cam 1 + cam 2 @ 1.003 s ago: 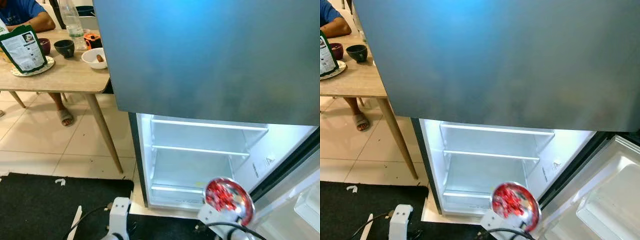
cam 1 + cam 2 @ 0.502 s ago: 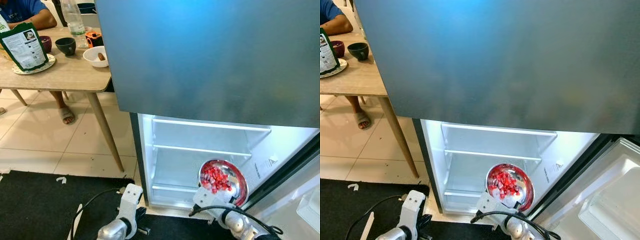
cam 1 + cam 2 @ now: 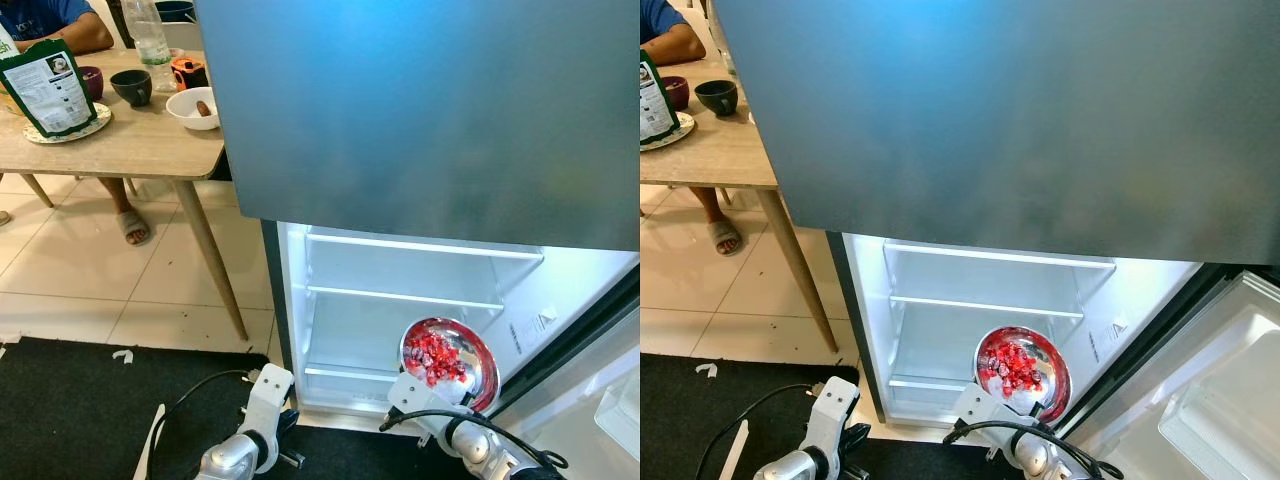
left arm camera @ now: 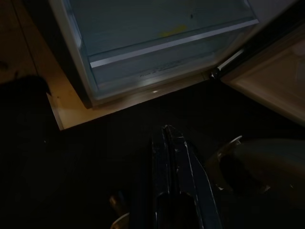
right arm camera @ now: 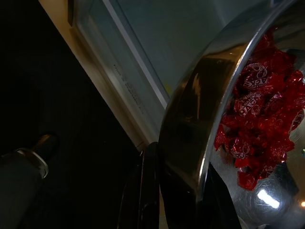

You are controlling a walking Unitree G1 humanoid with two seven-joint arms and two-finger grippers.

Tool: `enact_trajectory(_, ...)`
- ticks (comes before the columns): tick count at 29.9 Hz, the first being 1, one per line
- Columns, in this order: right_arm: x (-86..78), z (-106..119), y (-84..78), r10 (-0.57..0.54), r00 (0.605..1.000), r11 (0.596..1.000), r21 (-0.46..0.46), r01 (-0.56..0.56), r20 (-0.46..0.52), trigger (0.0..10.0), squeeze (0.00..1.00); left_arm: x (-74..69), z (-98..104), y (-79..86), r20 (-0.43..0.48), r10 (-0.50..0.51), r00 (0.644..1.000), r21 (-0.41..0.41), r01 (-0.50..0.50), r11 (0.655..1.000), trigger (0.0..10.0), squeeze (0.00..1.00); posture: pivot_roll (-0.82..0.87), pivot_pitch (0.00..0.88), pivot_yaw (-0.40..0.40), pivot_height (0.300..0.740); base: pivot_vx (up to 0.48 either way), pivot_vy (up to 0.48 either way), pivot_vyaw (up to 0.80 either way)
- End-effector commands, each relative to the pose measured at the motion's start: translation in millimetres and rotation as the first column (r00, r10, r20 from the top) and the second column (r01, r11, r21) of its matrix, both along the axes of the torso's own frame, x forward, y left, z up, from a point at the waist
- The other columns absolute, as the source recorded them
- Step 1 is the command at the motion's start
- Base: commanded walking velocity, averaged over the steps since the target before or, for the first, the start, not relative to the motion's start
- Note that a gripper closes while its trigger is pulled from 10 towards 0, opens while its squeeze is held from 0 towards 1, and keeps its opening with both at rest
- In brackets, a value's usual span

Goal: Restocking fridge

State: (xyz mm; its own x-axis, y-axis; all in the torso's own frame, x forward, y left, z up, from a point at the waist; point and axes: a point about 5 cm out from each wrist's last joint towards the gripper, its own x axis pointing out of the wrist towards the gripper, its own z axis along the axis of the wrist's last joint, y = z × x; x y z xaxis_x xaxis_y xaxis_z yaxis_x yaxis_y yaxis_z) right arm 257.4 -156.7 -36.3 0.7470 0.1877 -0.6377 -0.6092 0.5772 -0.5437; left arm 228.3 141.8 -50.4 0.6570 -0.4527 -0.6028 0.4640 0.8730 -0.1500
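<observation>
Holding the bowl (image 3: pixel 449 351) of red sweets (image 3: pixel 437 356) by its rim, the right gripper (image 5: pixel 157 191) hovers before the open fridge (image 3: pixel 400 310). Keep it level, slide it onto a shelf (image 3: pixel 405 298). Left gripper (image 4: pixel 167 138) hangs low, fingers together.
</observation>
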Motion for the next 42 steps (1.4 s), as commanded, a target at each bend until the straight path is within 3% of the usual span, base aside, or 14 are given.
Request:
enact_trajectory(1, -0.2, 0.0, -6.4, -0.025, 1.0, 1.0, -0.009, 0.025, 0.002, 10.0, 0.0, -6.6, -4.3, -5.0, -0.015, -0.017, 1.0, 0.002, 0.017, 1.0, 10.0, 0.0, -0.05, 0.1, -0.029, 0.655, 0.0, 0.0, 0.0)
enact_trajectory(25, 2.3, 2.0, -5.9, -0.029, 1.0, 1.0, 0.009, 0.029, 0.001, 10.0, 0.0, 0.1, 0.5, -4.0, 0.023, -0.012, 1.0, 0.009, 0.012, 1.0, 10.0, 0.0, -0.05, 0.101, -0.024, 0.56, 0.0, 0.0, 0.0)
enact_trajectory(42, 11.7, 10.7, 4.6, 0.038, 0.999, 0.999, 0.034, -0.039, 0.033, 10.0, 0.0, 8.9, 7.2, -6.4, 0.073, -0.002, 0.997, 0.007, 0.001, 1.0, 10.0, 0.0, -0.05, 0.107, -0.027, 0.48, 0.0, 0.0, 0.0)
